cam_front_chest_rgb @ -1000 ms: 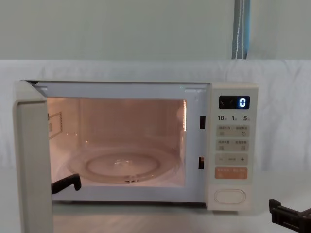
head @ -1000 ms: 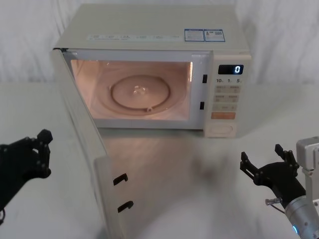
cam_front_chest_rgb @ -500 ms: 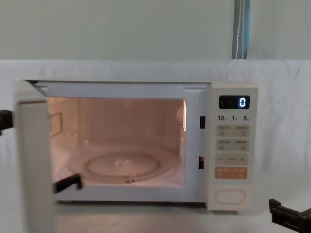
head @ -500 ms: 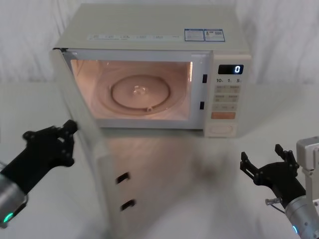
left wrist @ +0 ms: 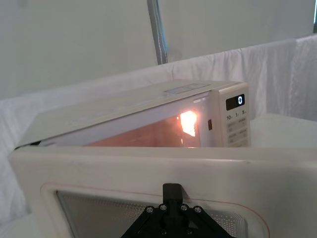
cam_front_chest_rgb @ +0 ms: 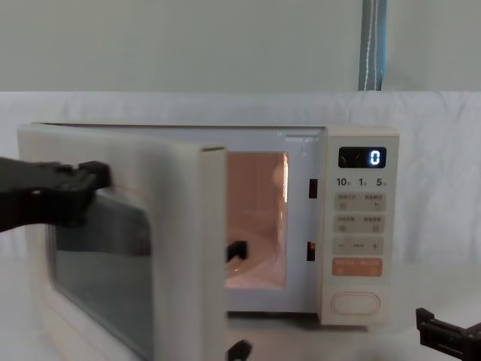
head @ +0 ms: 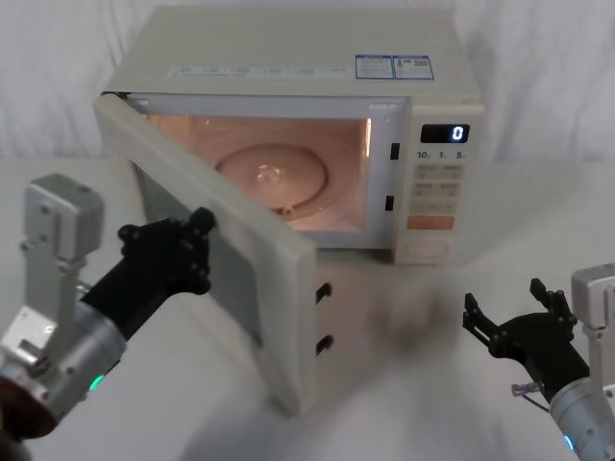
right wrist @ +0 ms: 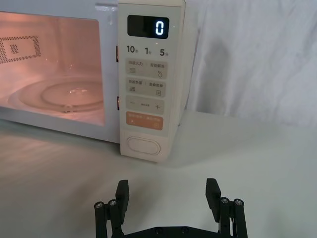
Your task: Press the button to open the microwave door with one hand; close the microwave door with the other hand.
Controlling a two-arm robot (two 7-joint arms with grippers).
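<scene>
The left gripper presses against the outer face of the door, near the top edge of its window; whether its fingers are spread or pressed together can't be told. The right gripper hovers low over the table, in front of and to the right of the microwave, fingers spread, holding nothing, well apart from the button.

Progress, judged from how things lie: door is off its latch and cavity lit, so the button-press step looks done. Closing is under way: door stands roughly half shut, hinged at the microwave's left side, its free edge w/ two latch hooks not yet near the front. Left to do: swing it the rest of the way till the hooks click in.

What each view adds:
- Head view: gives the door angle and both arms relative to the microwave.
- Chest view: door seen nearly face-on, hiding most of the cavity; left gripper sits on its upper left; button at the panel's bottom.
- Left wrist view: gripper tip against the door frame, just above the window; microwave top and display beyond.
- Right wrist view: clearest on the spread right gripper and the button, untouched, below the orange key.
</scene>
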